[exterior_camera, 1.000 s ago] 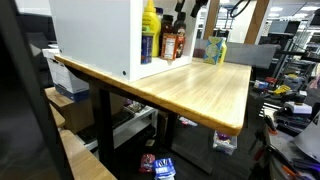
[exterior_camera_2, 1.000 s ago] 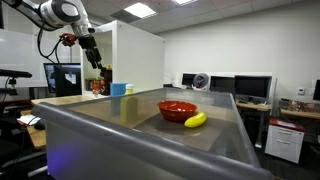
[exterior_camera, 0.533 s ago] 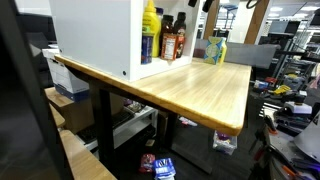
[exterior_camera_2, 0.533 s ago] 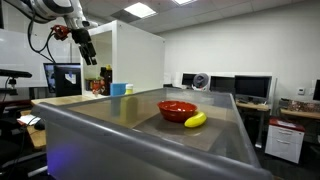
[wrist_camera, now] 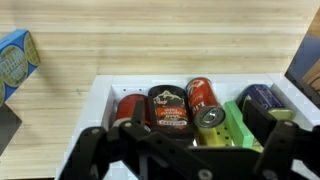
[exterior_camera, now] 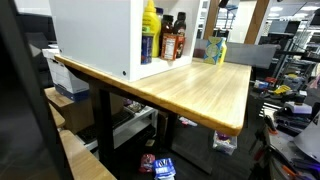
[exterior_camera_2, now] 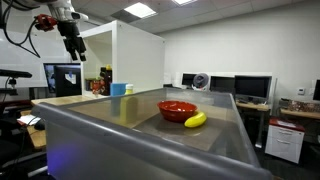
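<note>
**Arm lifts clear of the cabinet, jaws empty**

On the wooden table (exterior_camera: pixel 200 85) the white cabinet (exterior_camera: pixel 95 35) stands where it did a second ago, its bottles (exterior_camera: pixel 165 40) unmoved. What has changed is the gripper (exterior_camera_2: pixel 72 42), which has climbed up and away from the cabinet's open side. It hangs high above, fingers spread wide and holding nothing, so nothing has left the cabinet. Only the wrist view looks down on the contents: a dark-labelled jar (wrist_camera: pixel 168 105) with a red can (wrist_camera: pixel 203 95) just beside it, a yellow-green bottle (wrist_camera: pixel 225 125) next along, and a blue box (wrist_camera: pixel 15 60) out on the wood. Only an exterior view shows the red bowl (exterior_camera_2: pixel 177 108) and the banana (exterior_camera_2: pixel 195 120) – well apart from the arm.
</note>
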`<action>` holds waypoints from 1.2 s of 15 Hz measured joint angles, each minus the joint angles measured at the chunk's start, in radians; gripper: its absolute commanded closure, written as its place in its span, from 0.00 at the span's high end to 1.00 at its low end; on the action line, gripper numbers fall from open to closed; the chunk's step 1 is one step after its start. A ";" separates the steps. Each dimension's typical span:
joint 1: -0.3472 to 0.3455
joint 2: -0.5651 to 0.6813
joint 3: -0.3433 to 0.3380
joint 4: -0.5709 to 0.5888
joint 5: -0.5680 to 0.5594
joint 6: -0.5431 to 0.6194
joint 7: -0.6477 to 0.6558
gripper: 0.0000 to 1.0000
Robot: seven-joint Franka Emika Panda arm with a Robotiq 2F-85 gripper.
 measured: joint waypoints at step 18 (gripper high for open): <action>-0.042 -0.092 0.000 -0.002 -0.055 -0.373 -0.102 1.00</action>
